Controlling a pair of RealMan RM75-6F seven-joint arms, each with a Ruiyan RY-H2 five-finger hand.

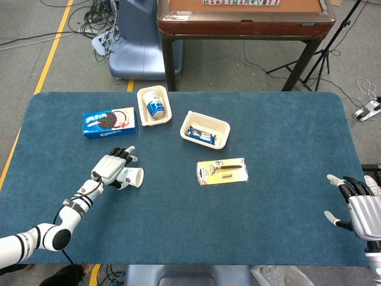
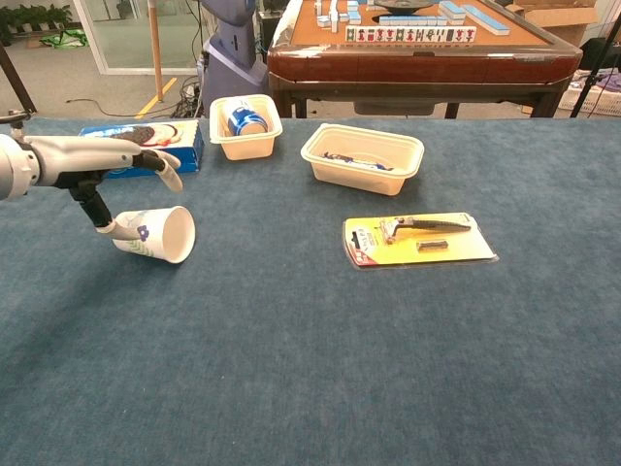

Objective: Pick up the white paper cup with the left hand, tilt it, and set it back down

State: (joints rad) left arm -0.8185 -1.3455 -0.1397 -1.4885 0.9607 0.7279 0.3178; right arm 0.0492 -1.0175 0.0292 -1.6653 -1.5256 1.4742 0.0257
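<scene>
The white paper cup [image 1: 133, 177] [image 2: 158, 235] is tipped on its side with its mouth toward the right, at the left of the blue table. My left hand [image 1: 113, 167] [image 2: 109, 194] grips its base end. In the chest view the thumb lies in front of the cup and another finger arches well above it. Whether the cup touches the cloth is unclear. My right hand [image 1: 357, 205] hovers at the table's near right corner, fingers spread and holding nothing. It does not show in the chest view.
A blue cookie box [image 1: 109, 122] [image 2: 146, 141] lies behind the cup. A tub with a can [image 1: 154, 105] [image 2: 244, 126], a tub with a packet [image 1: 205, 128] [image 2: 362, 156] and a yellow razor pack [image 1: 222, 171] [image 2: 417, 239] sit mid-table. A wooden table [image 1: 244, 24] stands behind.
</scene>
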